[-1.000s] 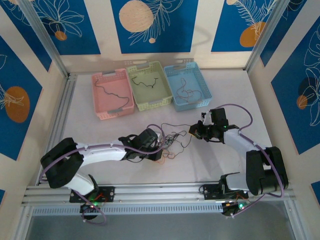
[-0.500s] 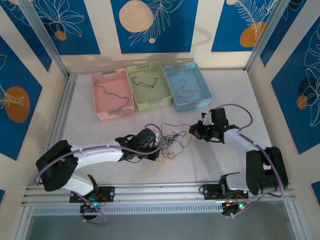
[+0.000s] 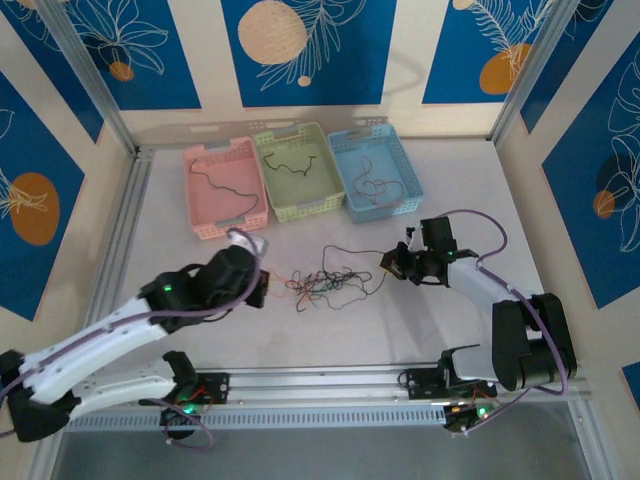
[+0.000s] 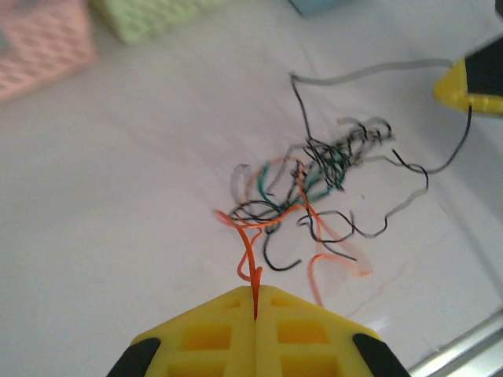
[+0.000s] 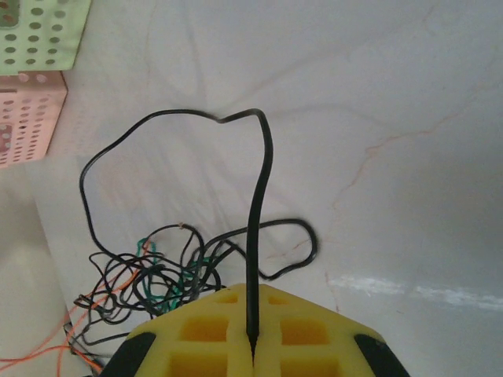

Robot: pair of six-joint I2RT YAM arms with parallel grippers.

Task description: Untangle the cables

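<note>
Three cables are lying in the baskets. The left pincer is pinching shut on an orange cable, the right pincer on a black cable, with the tangle remaining.

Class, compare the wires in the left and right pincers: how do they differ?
The left pincer grips an orange wire; the right pincer grips a black wire. The orange wire looks thinner than the black wire. The orange wire runs short to the tangle; the black wire arches widely. Both are pinched in shut pincers.
</note>
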